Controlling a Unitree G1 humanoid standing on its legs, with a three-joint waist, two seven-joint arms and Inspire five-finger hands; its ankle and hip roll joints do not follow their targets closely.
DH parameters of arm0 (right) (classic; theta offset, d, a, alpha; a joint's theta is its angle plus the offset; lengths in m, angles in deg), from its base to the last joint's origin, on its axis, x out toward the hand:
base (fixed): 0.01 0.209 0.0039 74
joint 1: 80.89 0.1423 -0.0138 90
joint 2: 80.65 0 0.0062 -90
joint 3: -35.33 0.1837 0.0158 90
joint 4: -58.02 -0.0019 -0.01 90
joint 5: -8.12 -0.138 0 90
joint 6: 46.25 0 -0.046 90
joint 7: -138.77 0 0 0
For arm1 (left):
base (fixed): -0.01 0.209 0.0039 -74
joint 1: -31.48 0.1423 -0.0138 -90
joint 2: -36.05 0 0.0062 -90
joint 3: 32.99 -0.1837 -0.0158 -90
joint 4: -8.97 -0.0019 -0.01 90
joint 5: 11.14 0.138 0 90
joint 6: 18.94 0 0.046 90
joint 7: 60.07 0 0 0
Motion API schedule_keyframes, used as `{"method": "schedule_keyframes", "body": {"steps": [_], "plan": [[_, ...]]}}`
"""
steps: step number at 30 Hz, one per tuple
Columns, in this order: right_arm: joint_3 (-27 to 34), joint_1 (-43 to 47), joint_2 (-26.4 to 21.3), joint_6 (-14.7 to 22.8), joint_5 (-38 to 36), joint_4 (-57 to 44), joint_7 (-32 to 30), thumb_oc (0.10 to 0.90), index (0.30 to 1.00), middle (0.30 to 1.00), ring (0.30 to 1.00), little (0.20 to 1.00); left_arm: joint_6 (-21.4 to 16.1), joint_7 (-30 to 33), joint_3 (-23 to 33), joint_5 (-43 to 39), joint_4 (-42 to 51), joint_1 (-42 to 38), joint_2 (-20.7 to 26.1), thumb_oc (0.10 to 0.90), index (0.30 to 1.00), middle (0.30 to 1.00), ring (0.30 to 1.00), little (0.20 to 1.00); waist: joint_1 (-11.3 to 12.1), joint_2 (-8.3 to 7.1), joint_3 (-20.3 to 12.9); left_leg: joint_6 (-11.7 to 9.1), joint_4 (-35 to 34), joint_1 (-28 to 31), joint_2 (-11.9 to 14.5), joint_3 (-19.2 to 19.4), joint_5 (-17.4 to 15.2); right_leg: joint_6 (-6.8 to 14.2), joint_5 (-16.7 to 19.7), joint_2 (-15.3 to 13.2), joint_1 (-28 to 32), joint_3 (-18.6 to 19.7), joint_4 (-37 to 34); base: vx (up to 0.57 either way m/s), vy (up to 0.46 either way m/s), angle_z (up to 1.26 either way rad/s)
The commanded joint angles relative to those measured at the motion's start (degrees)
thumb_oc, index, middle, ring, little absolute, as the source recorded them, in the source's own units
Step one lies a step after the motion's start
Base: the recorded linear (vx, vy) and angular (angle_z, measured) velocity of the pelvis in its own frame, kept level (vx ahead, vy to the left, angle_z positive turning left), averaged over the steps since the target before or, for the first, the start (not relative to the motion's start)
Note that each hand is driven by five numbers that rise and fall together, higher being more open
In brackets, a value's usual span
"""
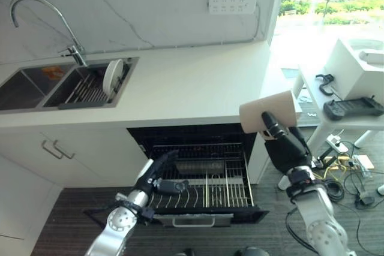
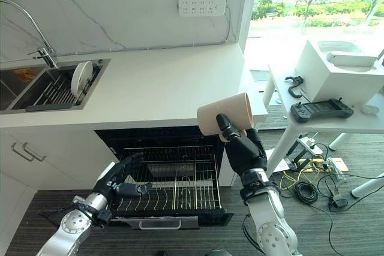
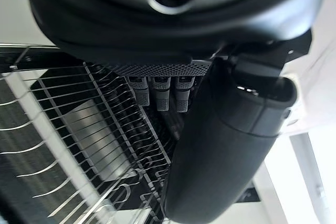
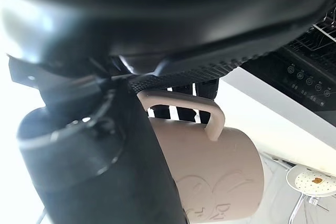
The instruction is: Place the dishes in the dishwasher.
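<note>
Holding a beige mug (image 1: 271, 111) up in the right robot hand (image 1: 287, 147), fingers curled round it, thumb lying up along its side. Sitting on its side, more or less: long axis running roughly level and tilted a bit, one round end facing left toward the desk (image 1: 198, 85), the other end angled up and to the right. Hard to tell which end is the mouth from the head views. Showing the handle (image 4: 181, 109) in the right wrist view, arching over the body right by the fingers, with a faint drawing on the side of the mug. Hovering just off the right end of the desk edge, above and to the right of the open dishwasher (image 1: 198, 172), not touching either.

Hanging low at the front left of the pulled-out rack (image 1: 207, 187), the left robot hand (image 1: 161, 175), fingers loosely bent and holding nothing, thumb sticking out over the wires. Looking at a slant across the rack tines in the left wrist view.

Still waiting in the sink (image 1: 66, 85) at the far left of the desk: a white plate (image 1: 112, 77) standing on edge in the drying rack, right beside the tap (image 1: 45, 25). Sitting well off to the right, a small white side table (image 1: 351, 97) with a black controller (image 1: 353, 108) on it.
</note>
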Motion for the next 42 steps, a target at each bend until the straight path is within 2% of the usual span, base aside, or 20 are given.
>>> {"method": "schedule_keyframes", "body": {"steps": [1, 3, 5, 9, 12, 13, 16, 18, 20, 21, 22, 23, 25, 26, 28, 30, 32, 36, 42], "plan": [[1.5, 5.1, 0.0, 4.0, -0.5, -5.9, 4.8, 0.400, 0.300, 0.300, 0.300, 0.300, -2.1, -0.5, 3.1, 0.3, 4.8, -5.9, 3.7, 0.800, 0.900, 0.900, 0.900, 0.900, -0.1, -1.26, 0.2, -0.8, 4.5, 0.4, 3.0, -0.9, -6.6, 7.1, 2.8, -1.8, 6.9, 1.4, -8.5, 0.00, 0.000, 0.00], [1.4, 5.0, -0.1, 4.4, -0.4, -6.0, 5.1, 0.400, 0.300, 0.300, 0.300, 0.300, -1.6, -0.4, 2.8, 1.2, 4.5, -5.9, 4.0, 0.800, 0.900, 0.900, 0.900, 0.900, -0.2, -1.21, 0.3, -0.9, 4.5, 0.4, 3.1, -0.8, -6.6, 7.2, 2.7, -1.8, 6.9, 1.4, -8.5, 0.00, 0.000, 0.00], [1.5, 5.1, -0.4, 4.7, -0.7, -6.1, 5.1, 0.400, 0.300, 0.300, 0.300, 0.300, 0.9, 0.1, 2.4, 1.1, 4.0, -6.1, 4.1, 0.800, 0.900, 0.900, 0.900, 0.900, -0.3, -1.15, 0.4, -0.9, 4.5, 0.5, 3.1, -0.7, -6.6, 7.2, 2.8, -1.7, 6.9, 1.5, -8.5, 0.00, 0.000, 0.00], [0.4, 6.3, -0.5, 4.8, -0.2, -5.7, 4.9, 0.400, 0.300, 0.300, 0.300, 0.300, 5.9, 2.8, 0.0, 7.2, -0.1, -7.9, 4.1, 0.800, 0.900, 0.900, 0.900, 0.900, -0.9, -0.97, 0.5, -0.9, 4.5, 0.8, 3.3, -0.4, -6.6, 7.2, 2.7, -1.5, 7.0, 1.8, -8.5, 0.00, 0.000, 0.00], [0.2, 7.6, -1.0, 4.1, -0.6, -5.8, 3.9, 0.400, 0.300, 0.300, 0.300, 0.300, 9.7, 0.3, -2.7, 13.8, -3.8, -10.5, 5.4, 0.800, 0.900, 0.900, 0.900, 0.900, -1.6, -0.85, 0.3, -0.9, 4.5, 1.1, 3.4, -0.1, -6.8, 7.3, 2.6, -1.3, 7.0, 2.3, -8.5, 0.01, 0.000, -0.01], [0.2, 7.9, -1.2, 3.7, -0.8, -5.9, 3.7, 0.400, 0.300, 0.300, 0.300, 0.300, 12.3, -4.3, -4.6, 17.3, -5.1, -12.1, 6.6, 0.800, 0.900, 0.900, 0.900, 0.900, -2.1, -0.69, 0.3, -0.9, 4.5, 1.3, 3.6, 0.1, -6.8, 7.5, 2.7, -1.2, 7.0, 2.6, -8.5, 0.02, -0.001, -0.07], [0.3, 7.9, -1.2, 3.1, -0.4, -6.3, 3.4, 0.400, 0.300, 0.300, 0.300, 0.300, 17.5, -11.3, -6.2, 19.3, -5.0, -13.2, 8.0, 0.800, 0.900, 0.900, 0.900, 0.900, -2.8, -0.29, 0.1, -0.8, 4.5, 1.7, 3.6, 0.5, -7.0, 7.7, 2.7, -1.0, 7.0, 3.0, -8.5, 0.03, 0.002, -0.14], [0.5, 7.9, -1.1, 2.7, -0.3, -6.3, 3.5, 0.400, 0.300, 0.300, 0.300, 0.300, 19.4, -15.5, -7.0, 20.8, -5.1, -13.4, 8.6, 0.800, 0.900, 0.900, 0.900, 0.900, -3.1, -0.11, 0.0, -0.8, 4.5, 1.9, 3.6, 0.7, -7.1, 7.8, 2.7, -0.9, 7.0, 3.2, -8.5, 0.02, 0.006, -0.14], [0.2, 8.3, -1.0, 2.1, 0.0, -6.5, 3.0, 0.400, 0.300, 0.300, 0.300, 0.300, 23.1, -24.4, -9.2, 21.4, -5.6, -14.3, 9.2, 0.800, 0.900, 0.900, 0.900, 0.900, -3.8, 0.19, -0.1, -0.7, 4.5, 2.2, 3.7, 1.1, -7.2, 7.9, 2.7, -0.7, 6.9, 3.7, -8.5, 0.01, 0.003, -0.02], [0.2, 8.6, -1.1, 1.9, -0.1, -6.5, 2.9, 0.400, 0.300, 0.300, 0.300, 0.300, 23.7, -28.2, -10.2, 19.7, -5.6, -14.8, 9.4, 0.800, 0.900, 0.900, 0.900, 0.900, -4.0, 0.25, -0.1, -0.7, 4.5, 2.3, 3.7, 1.2, -7.3, 7.9, 2.7, -0.6, 6.9, 4.0, -8.5, 0.01, 0.005, -0.08], [0.2, 9.0, -1.3, 1.4, -0.4, -6.6, 2.6, 0.400, 0.300, 0.300, 0.300, 0.300, 25.5, -35.8, -11.6, 14.3, -4.9, -15.2, 8.8, 0.800, 0.900, 0.900, 0.900, 0.900, -4.5, 0.36, 0.0, -0.6, 4.5, 2.5, 3.7, 1.5, -7.4, 8.0, 2.8, -0.5, 6.8, 4.2, -8.5, 0.01, 0.013, -0.16], [-0.3, 9.1, -1.2, 1.5, -0.1, -6.1, 3.0, 0.400, 0.300, 0.300, 0.300, 0.300, 27.8, -40.4, -13.0, 11.3, -4.5, -15.7, 7.7, 0.800, 0.900, 0.900, 0.900, 0.900, -4.9, 0.60, 0.0, -0.6, 4.5, 2.6, 3.8, 1.8, -7.5, 8.0, 2.8, -0.4, 6.7, 4.4, -8.5, 0.01, 0.018, -0.23], [-0.8, 9.3, -1.3, 1.4, -0.1, -5.1, 4.0, 0.400, 0.300, 0.300, 0.300, 0.300, 28.9, -45.5, -15.4, 10.5, -5.2, -16.8, 7.6, 0.800, 0.900, 0.900, 0.900, 0.900, -5.6, 0.92, -0.1, -0.5, 4.5, 2.8, 3.8, 2.2, -7.7, 8.1, 2.8, -0.3, 6.7, 4.8, -8.5, 0.02, 0.026, -0.17], [-1.2, 9.6, -1.9, 1.4, -0.5, -4.9, 4.0, 0.400, 0.300, 0.300, 0.300, 0.300, 29.8, -50.5, -17.0, 10.5, -5.6, -17.4, 8.7, 0.800, 0.900, 0.900, 0.900, 0.900, -6.1, 1.09, -0.2, -0.5, 4.5, 3.0, 3.7, 2.5, -7.9, 8.1, 2.7, -0.2, 6.6, 5.1, -8.5, 0.02, 0.028, -0.04], [-2.0, 10.0, -3.2, 1.9, -1.4, -4.6, 3.7, 0.400, 0.300, 0.300, 0.300, 0.300, 29.4, -58.6, -18.4, 9.7, -6.1, -17.8, 10.2, 0.800, 0.900, 0.900, 0.900, 0.900, -6.6, 1.26, -0.4, -0.4, 4.5, 3.2, 3.6, 2.8, -8.1, 8.1, 2.6, 0.0, 6.6, 5.6, -8.5, 0.02, 0.027, -0.17], [-2.1, 10.2, -3.7, 1.9, -1.9, -4.3, 3.8, 0.400, 0.300, 0.300, 0.300, 0.300, 28.9, -63.0, -18.8, 8.4, -6.0, -18.1, 10.6, 0.800, 0.900, 0.900, 0.900, 0.900, -6.7, 1.31, -0.4, -0.4, 4.5, 3.3, 3.6, 2.9, -8.2, 8.1, 2.6, 0.1, 6.6, 5.7, -8.5, 0.01, 0.012, -0.18], [-2.2, 10.3, -4.5, 2.6, -2.7, -2.9, 4.7, 0.400, 0.300, 0.300, 0.300, 0.300, 29.8, -74.8, -18.3, 0.9, -2.3, -17.6, 11.0, 0.800, 0.900, 0.900, 0.900, 0.900, -6.9, 1.34, -0.4, -0.4, 4.5, 3.3, 3.6, 3.1, -8.3, 8.0, 2.6, 0.1, 6.6, 5.9, -8.5, 0.00, 0.009, -0.08], [-2.1, 10.2, -5.4, 3.1, -3.7, -0.3, 7.4, 0.400, 0.300, 0.300, 0.300, 0.300, 30.4, -80.8, -18.0, -6.2, 0.5, -16.6, 10.2, 0.800, 0.900, 0.900, 0.900, 0.900, -7.3, 1.24, -0.5, -0.5, 4.5, 3.5, 3.5, 3.4, -8.6, 7.8, 2.7, 0.2, 6.7, 6.4, -8.5, 0.00, 0.000, 0.00], [-0.8, 9.5, -5.4, 1.8, -3.9, 0.6, 8.9, 0.400, 0.300, 0.300, 0.300, 0.300, 31.2, -85.0, -16.4, -7.9, 3.5, -14.1, 9.0, 0.800, 0.900, 0.900, 0.900, 0.900, -7.3, 1.10, -0.8, -0.4, 4.5, 3.3, 3.3, 3.3, -8.8, 7.6, 2.6, 0.1, 6.7, 6.4, -8.5, -0.01, 0.012, -0.06]]}}
